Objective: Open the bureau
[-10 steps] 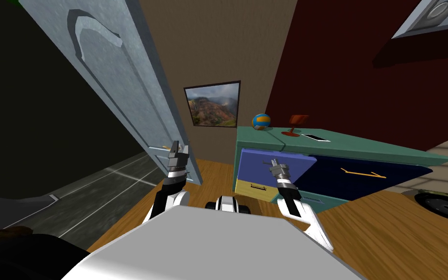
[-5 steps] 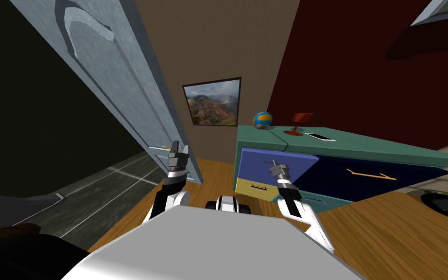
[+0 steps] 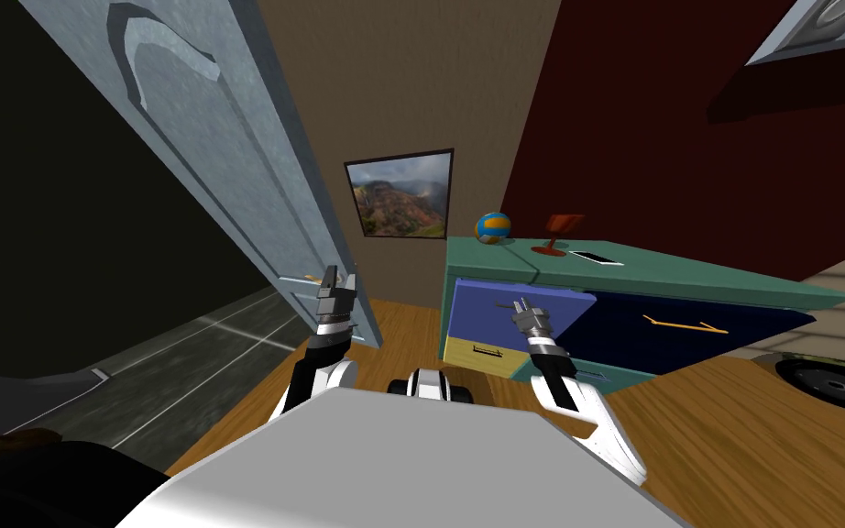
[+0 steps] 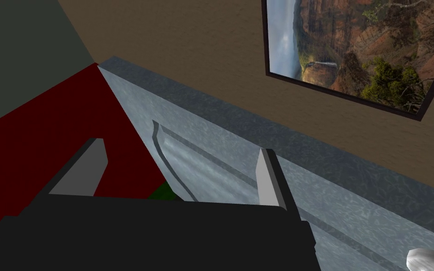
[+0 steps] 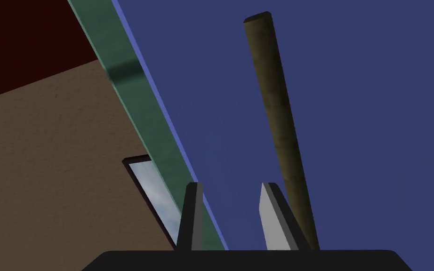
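The bureau (image 3: 659, 275) is a green cabinet at the right with a blue drawer front (image 3: 480, 312) at its left end. A dark olive bar handle (image 5: 277, 117) runs across that blue front. My right gripper (image 3: 520, 302) is right at the front. In the right wrist view the right gripper (image 5: 230, 193) has its fingers close together with nothing between them, and the bar lies just outside one finger (image 5: 272, 211). My left gripper (image 3: 329, 277) hangs open by the grey door (image 3: 228, 165), and the left wrist view shows the left gripper (image 4: 180, 157) empty.
A yellow drawer front (image 3: 476, 351) sits below the blue one, and a dark blue front with a yellow handle (image 3: 686, 325) lies to its right. A ball (image 3: 493, 228), a red object (image 3: 560, 231) and a white flat item (image 3: 595, 258) rest on top. A tyre (image 3: 833, 385) lies far right.
My right gripper has crept a little to the right and closer to the blue drawer front. The head camera wobbled slightly. The left arm has stayed put.
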Tool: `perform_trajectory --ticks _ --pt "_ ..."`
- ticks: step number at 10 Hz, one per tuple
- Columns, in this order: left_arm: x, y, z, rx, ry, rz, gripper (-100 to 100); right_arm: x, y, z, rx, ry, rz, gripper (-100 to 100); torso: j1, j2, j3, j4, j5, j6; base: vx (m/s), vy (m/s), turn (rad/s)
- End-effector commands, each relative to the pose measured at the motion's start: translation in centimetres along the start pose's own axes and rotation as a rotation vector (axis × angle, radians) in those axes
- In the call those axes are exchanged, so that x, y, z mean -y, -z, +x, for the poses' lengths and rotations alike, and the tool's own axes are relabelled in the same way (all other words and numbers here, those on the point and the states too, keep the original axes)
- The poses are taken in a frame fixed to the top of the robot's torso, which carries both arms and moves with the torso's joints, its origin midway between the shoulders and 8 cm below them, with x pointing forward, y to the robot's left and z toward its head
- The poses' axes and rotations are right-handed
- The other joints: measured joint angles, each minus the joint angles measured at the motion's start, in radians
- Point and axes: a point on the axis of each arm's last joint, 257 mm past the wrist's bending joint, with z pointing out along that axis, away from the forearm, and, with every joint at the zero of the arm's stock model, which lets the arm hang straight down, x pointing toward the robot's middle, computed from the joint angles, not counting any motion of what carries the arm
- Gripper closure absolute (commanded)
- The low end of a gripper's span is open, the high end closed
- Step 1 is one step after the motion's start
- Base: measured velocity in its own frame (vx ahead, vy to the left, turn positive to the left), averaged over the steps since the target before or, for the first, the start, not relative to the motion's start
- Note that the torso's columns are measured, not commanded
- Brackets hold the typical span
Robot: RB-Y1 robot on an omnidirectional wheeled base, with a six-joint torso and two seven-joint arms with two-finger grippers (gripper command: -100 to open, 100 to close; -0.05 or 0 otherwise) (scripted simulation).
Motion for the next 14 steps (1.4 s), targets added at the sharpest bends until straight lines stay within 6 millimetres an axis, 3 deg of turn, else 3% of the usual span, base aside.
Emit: perform_trajectory --ticks 1,3,6,11,14 --pt "0.0 0.0 0.0 0.000 0.000 0.000 0 0.2 -0.1 0.7 0.015 0.047 -0.023 -100 -0.001 -0.003 -0.001 -0.003 -0.002 -0.001 -0.010 0.011 0.015" --pt "0.0 0.0 0.0 0.000 0.000 0.000 0 0.6 -0.3 1.2 0.028 0.095 -0.039 -100 -0.002 -0.007 -0.004 -0.005 -0.004 -0.001 -0.016 0.041 0.009" --pt "0.0 0.0 0.0 0.000 0.000 0.000 0 -0.7 0.4 1.7 -0.024 0.091 -0.068 -100 0.008 -0.007 -0.004 -0.005 -0.002 -0.007 -0.029 0.138 0.038" --pt "0.0 0.0 0.0 0.000 0.000 0.000 0 -2.3 1.2 1.0 -0.075 0.015 -0.062 -100 0.002 -0.006 -0.003 -0.004 -0.003 -0.007 -0.012 0.042 0.016" --pt "0.0 0.0 0.0 0.000 0.000 0.000 0 0.2 0.0 1.7 -0.082 0.044 -0.034 -100 0.000 -0.006 -0.003 -0.003 -0.002 -0.003 0.017 -0.016 0.009"
